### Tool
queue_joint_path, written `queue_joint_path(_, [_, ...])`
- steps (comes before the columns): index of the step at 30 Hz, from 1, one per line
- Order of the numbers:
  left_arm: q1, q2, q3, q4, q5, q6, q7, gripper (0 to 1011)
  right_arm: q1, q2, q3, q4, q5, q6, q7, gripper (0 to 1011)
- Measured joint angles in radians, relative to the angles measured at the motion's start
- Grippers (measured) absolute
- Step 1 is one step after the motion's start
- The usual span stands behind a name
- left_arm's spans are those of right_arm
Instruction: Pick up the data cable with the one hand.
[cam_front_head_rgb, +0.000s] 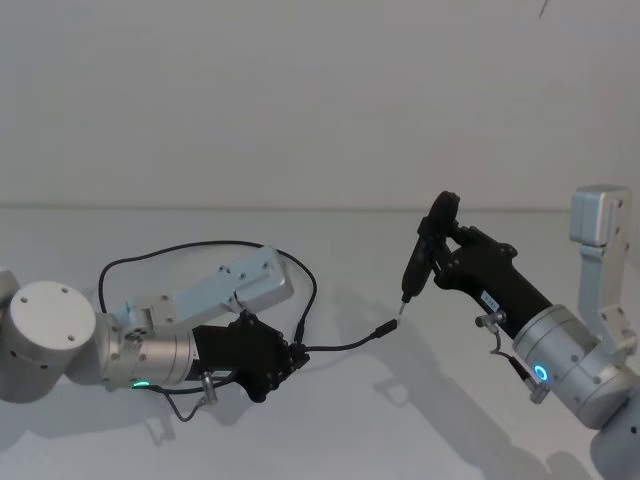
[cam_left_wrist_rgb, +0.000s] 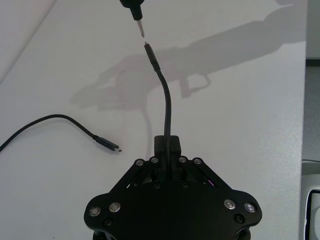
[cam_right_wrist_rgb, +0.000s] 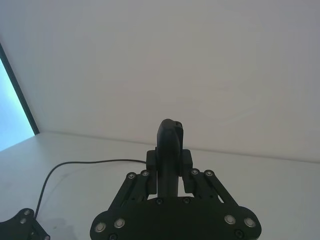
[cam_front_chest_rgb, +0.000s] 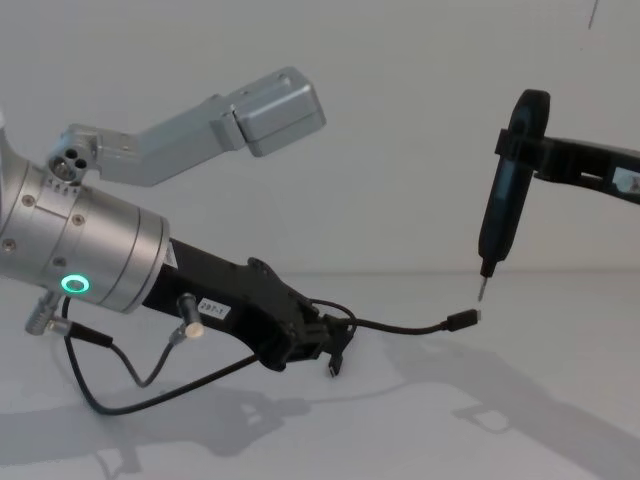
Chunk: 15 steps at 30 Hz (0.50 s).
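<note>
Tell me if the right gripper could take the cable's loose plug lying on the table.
Probably not as things stand: the right gripper is shut on a slim black stick-like tool, so its jaws are occupied. The thin black data cable's loose plug lies unobstructed.

Bare robot lab or test bench: plain white table, blank white wall.
</note>
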Motion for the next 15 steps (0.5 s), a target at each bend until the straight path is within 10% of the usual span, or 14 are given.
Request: queue_joint_path(15, [0.0, 0.0, 0.0, 0.0, 0.0, 0.0, 0.0, 42, 0.01, 0.007, -0.008, 0.015, -0.012, -0.002, 0.005, 279])
